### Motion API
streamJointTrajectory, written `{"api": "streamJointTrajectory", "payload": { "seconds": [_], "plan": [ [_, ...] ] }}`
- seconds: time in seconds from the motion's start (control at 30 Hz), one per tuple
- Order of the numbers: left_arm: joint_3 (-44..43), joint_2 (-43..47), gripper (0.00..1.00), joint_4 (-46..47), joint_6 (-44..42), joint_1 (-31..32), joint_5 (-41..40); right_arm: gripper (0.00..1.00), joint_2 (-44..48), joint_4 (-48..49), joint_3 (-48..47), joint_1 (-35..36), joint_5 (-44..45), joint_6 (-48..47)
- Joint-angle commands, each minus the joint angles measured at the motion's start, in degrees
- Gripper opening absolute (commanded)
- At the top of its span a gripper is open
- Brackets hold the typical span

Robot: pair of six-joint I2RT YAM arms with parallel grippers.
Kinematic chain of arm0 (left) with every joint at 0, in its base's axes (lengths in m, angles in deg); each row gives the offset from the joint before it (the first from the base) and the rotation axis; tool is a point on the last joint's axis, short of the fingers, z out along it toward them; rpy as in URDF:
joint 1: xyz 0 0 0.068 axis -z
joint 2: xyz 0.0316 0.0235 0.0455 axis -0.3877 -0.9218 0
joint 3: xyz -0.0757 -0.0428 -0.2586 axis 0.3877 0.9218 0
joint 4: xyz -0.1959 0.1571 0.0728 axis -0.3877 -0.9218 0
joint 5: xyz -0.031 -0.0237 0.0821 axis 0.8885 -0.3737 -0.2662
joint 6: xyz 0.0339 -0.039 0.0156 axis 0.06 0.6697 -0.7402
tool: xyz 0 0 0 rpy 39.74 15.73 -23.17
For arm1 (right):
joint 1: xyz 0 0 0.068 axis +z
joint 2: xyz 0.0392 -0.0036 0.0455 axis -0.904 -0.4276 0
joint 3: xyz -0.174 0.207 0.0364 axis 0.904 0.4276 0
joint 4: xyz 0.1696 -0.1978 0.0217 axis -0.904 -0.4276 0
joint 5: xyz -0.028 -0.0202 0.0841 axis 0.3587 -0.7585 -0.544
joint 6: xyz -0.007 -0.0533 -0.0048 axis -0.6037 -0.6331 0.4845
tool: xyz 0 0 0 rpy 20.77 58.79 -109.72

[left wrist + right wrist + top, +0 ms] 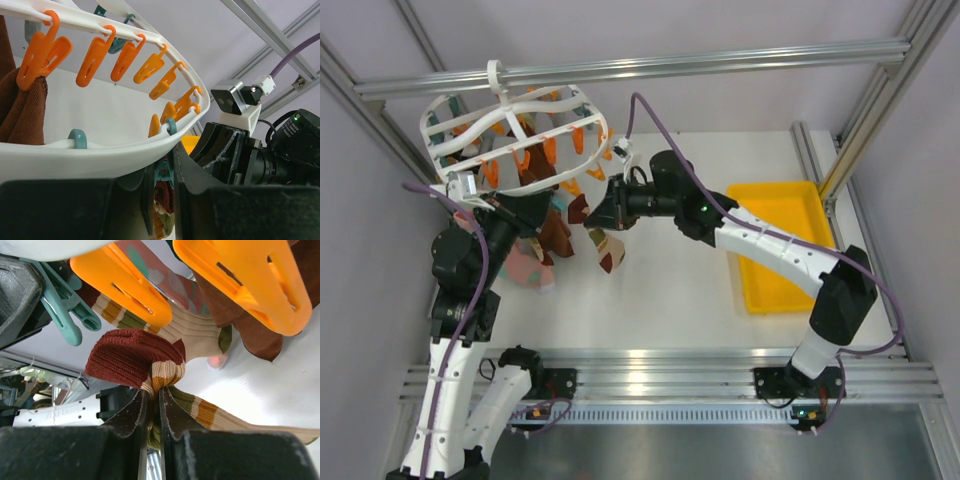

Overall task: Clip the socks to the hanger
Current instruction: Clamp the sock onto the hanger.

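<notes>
The white ring hanger (510, 128) hangs at the back left on its hook, with orange clips (95, 57) along its rim (75, 157). Maroon-brown socks (556, 234) and a pink sock (528, 266) dangle from it. My left gripper (164, 165) is under the rim, shut on a teal clip (168, 175). A striped sock (131, 359) in maroon, beige, mustard and green is bunched just below that clip. My right gripper (154, 396) is shut on this sock's folded top, and its tail (611, 253) hangs down. Both grippers (542, 206) (600, 216) meet beneath the hanger.
A yellow tray (796, 205) lies at the right of the table. The aluminium rail (720, 62) carrying the hanger crosses the back. Orange clips (245, 280) and a teal clip (65, 315) hang close over the right gripper, with a brown sock (255, 335) beside them.
</notes>
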Motion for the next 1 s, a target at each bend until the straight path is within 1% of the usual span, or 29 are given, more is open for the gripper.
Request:
{"api": "streamJointTrajectory", "payload": {
  "seconds": [0.0, 0.97],
  "plan": [
    [1.2, -0.7, 0.00, 2.3, 0.3, -0.5, 0.5, 0.00, -0.1, 3.0, -3.4, 1.5, -0.4, 0.8],
    [2.2, -1.4, 0.00, 2.8, 1.2, -0.5, 2.3, 0.00, -1.7, 3.3, -7.5, 3.1, -0.4, 0.2]
  ]
}}
